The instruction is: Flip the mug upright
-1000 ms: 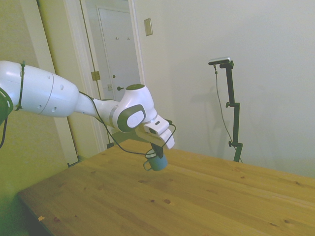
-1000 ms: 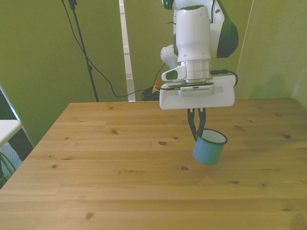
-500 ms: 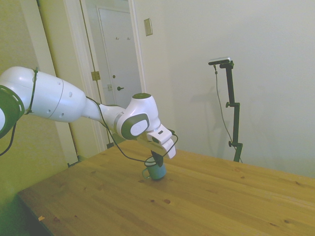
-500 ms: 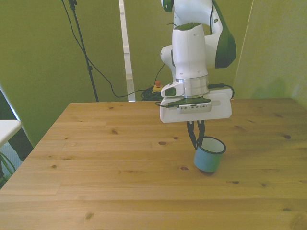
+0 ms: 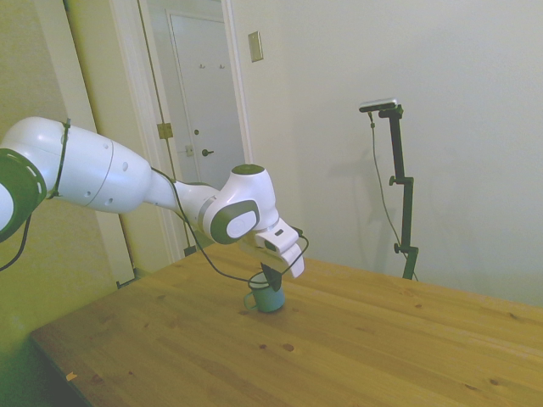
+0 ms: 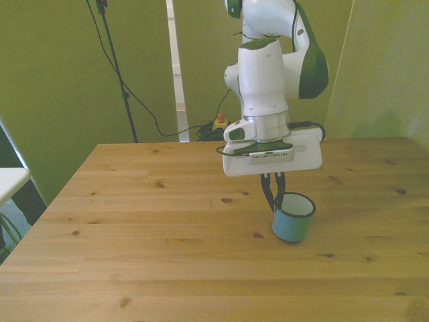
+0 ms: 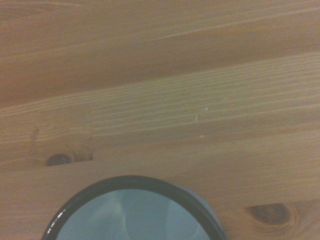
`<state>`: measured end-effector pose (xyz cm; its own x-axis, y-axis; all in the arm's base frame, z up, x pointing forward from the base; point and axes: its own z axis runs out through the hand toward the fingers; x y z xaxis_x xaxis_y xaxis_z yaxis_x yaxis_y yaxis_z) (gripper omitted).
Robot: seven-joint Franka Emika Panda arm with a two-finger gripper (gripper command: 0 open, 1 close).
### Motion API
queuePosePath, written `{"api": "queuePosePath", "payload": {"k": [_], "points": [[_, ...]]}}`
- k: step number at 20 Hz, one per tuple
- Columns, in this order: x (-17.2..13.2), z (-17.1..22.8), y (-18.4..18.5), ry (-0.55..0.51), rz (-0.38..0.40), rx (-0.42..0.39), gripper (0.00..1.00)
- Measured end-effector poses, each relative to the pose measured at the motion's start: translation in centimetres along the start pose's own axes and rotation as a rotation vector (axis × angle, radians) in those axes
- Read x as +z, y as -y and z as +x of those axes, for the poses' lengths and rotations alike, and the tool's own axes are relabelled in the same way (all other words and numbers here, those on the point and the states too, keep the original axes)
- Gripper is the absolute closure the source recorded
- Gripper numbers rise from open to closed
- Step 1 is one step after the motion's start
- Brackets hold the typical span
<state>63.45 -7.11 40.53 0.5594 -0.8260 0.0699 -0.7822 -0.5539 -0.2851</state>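
Gripper points down, its dark fingers pinched on the mug rim, on the side of the rim toward the front view's left. In the side view the fingers come down onto the rim of the mug from above.

Mug stands upright on the table, open mouth up, base appearing to rest on the wood. Dark rim, teal-blue wall. Handle sticks out from the mug toward the arm side in the side view; it does not show in the front view.

Wrist view: mug rim and pale interior seen from straight above, out of focus, with bare planks of the table beyond and a dark knot just outside the rim.

The mug sits near the middle of the table, a little toward the front view's right. Small knot in the wood lies near the mug base, on the front view's left of it.
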Motion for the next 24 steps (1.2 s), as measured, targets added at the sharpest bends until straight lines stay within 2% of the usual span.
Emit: {"api": "queuePosePath", "payload": {"k": [10, 17, 24], "points": [[-0.8, 0.3, -0.1, -0.006, 0.013, -0.007, 0.0], [-5.6, -1.2, -0.3, -0.025, 0.054, -0.02, 0.0], [-9.7, -7.0, -2.1, -0.022, 0.077, -0.035, 0.0]]}}
